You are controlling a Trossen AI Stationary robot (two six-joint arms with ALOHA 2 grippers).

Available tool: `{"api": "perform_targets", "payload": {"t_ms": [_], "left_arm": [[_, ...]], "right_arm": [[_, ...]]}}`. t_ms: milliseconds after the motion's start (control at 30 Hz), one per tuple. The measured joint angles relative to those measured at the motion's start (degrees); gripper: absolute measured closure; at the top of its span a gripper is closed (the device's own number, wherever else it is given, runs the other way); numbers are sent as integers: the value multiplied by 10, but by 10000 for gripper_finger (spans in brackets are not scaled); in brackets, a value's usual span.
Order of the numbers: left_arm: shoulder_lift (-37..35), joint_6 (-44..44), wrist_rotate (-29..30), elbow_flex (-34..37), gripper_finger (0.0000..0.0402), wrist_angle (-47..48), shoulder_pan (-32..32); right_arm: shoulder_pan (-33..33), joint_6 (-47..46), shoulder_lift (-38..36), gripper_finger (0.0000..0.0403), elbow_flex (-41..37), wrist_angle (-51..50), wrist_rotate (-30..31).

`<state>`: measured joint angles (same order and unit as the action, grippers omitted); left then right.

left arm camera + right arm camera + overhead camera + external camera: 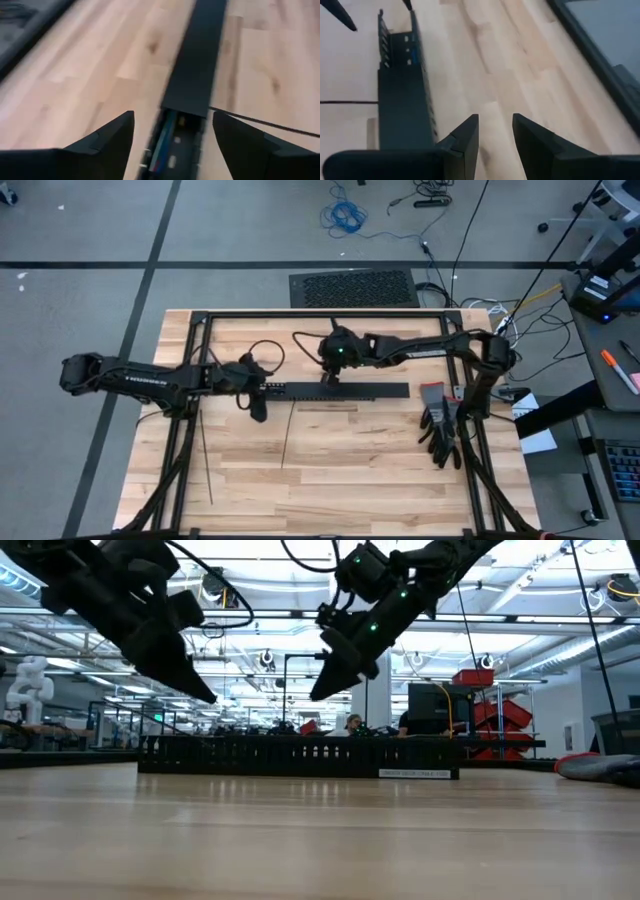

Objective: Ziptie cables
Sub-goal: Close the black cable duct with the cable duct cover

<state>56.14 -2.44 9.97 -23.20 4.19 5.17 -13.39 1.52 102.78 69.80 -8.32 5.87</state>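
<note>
A: We see both grippers hanging empty above the long black slotted plastic duct (335, 390): left gripper (172, 132) spread wide, right gripper (495, 135) slightly parted.

B: Coloured wires (162, 150) lie inside its uncovered end. We judge them limp and light; the thin dark zipties (285, 438) on the wooden table (350, 480) springy, best pinched mid-length.

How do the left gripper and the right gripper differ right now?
The left gripper hangs open over the uncovered end of the black duct, fingers straddling it with wires showing inside. The right gripper hangs near the duct's covered middle, beside it, with a narrower gap. Both are raised off the wooden table and hold nothing.
</note>
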Motion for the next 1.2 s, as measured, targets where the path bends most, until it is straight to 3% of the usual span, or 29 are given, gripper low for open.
{"api": "perform_targets", "payload": {"t_ms": [267, 700, 1033, 1200], "left_arm": [[22, 58, -94, 0, 82, 5, 32], [165, 155, -85, 0, 77, -75, 61], [207, 163, -100, 0, 77, -116, 88], [216, 152, -100, 0, 97, -122, 90]], "right_arm": [[30, -49, 57, 290, 0, 39, 0], [38, -79, 78, 290, 0, 42, -3], [38, -70, 78, 290, 0, 43, -20], [40, -74, 84, 290, 1, 113, -72]]}}
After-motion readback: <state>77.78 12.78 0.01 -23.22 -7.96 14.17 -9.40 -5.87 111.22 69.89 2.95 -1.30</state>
